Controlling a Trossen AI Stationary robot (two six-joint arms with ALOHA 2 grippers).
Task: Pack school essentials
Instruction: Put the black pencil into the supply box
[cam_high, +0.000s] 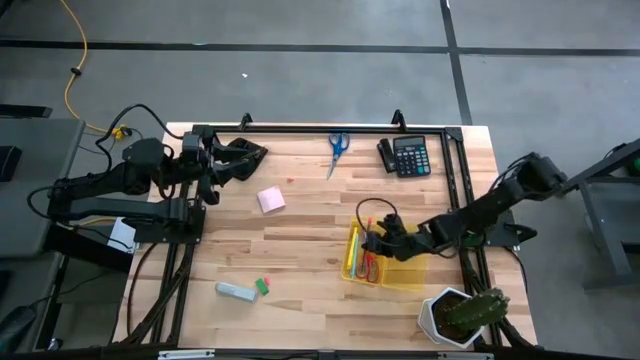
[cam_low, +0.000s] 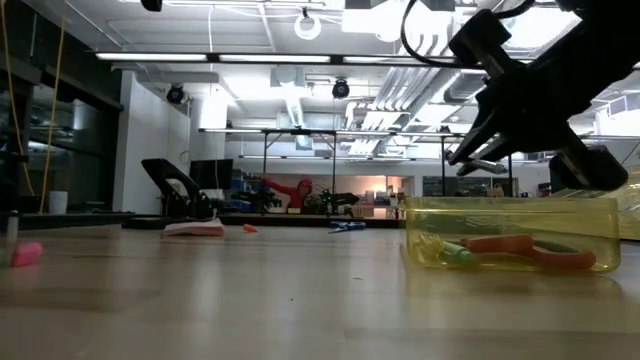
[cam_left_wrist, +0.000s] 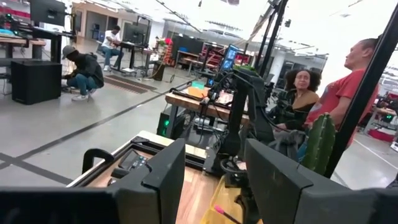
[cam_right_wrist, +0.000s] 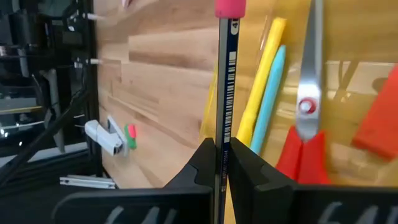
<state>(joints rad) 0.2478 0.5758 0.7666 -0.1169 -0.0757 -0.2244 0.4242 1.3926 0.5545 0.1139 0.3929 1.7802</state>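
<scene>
At the left of the high view your left end effector (cam_high: 245, 160) waits over the desk's (cam_high: 300, 250) upper-left corner with its fingers apart, probably parked there to stay clear of the packing.

Moving right, the unpacked items sit in the open where either arm can get to them: a white object with the small green eraser (cam_high: 262, 286) beside it at lower centre-left, the pink sticky-note pad (cam_high: 271, 200) above them, and the blue-handled scissors (cam_high: 337, 148) near the top edge. A calculator (cam_high: 408, 156) lies to their right.

Right of centre, the yellow bin (cam_high: 385, 268) already holds the yellow marker (cam_right_wrist: 260, 87), teal pen (cam_right_wrist: 273, 93) and red-handled scissors (cam_right_wrist: 308, 118). Your right end effector (cam_high: 378, 243) hangs over its left end, clamped on the pencil (cam_right_wrist: 224, 81), eraser end forward, likely lined up to drop alongside the pens.

At lower right stands the cactus (cam_high: 470, 312), apart from the bin.
</scene>
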